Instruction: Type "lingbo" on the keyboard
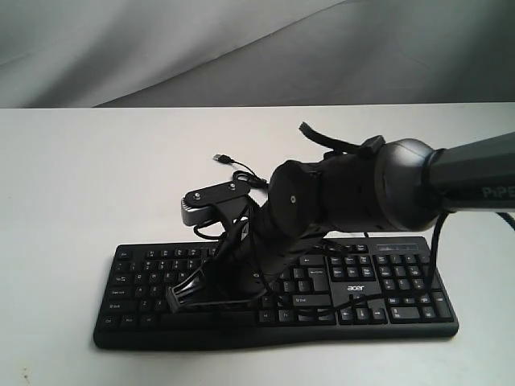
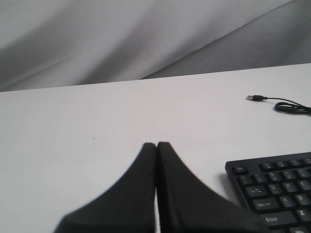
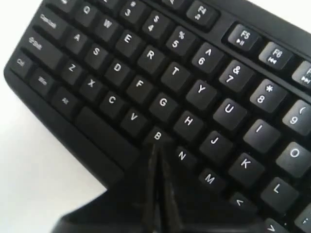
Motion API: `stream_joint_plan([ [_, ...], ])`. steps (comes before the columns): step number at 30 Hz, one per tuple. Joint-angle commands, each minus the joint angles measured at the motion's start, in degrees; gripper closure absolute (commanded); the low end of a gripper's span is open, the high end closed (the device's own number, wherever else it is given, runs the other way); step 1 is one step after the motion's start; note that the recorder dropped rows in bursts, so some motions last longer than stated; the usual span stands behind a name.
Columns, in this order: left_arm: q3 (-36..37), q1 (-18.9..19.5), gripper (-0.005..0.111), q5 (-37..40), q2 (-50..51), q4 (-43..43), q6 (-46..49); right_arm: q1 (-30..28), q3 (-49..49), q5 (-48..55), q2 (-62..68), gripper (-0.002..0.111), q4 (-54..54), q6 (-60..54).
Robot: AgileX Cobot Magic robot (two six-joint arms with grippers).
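White tabletop [image 1: 72,177] fills most of the exterior view, with grey cloth [image 1: 161,40] behind it. The keyboard [image 1: 386,297] lies across the lower centre of that frame. Its cable [image 1: 241,173] is curled just above it, the plug [image 1: 219,158] lying free.

The right gripper [image 3: 156,148] has its fingers pressed together into one point. The tip is at the edge of the B key [image 3: 157,136] nearest the space bar [image 3: 104,133]; I cannot tell whether it touches. The left gripper [image 2: 156,145], also pressed together, hangs over bare table beside the keyboard's left end.

The likely trouble is a wrong letter. The tip is off the key's centre, so a push could slide onto the space bar or catch the N key [image 3: 181,155]. Pressing too long might repeat the "b".

Counted: one keyboard, one cable with one plug, two grippers.
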Motion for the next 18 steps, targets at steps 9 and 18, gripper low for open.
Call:
stream_joint_plan([
  [9, 0.2, 0.1, 0.106, -0.3, -0.1, -0.5, -0.2, 0.0, 0.1, -2.2, 0.5, 0.108, -0.4, -0.6],
  [18, 0.2, 0.1, 0.106, -0.3, -0.1, -0.5, -0.2, 0.0, 0.1, -2.9, 1.7, 0.108, -0.2, -0.8],
])
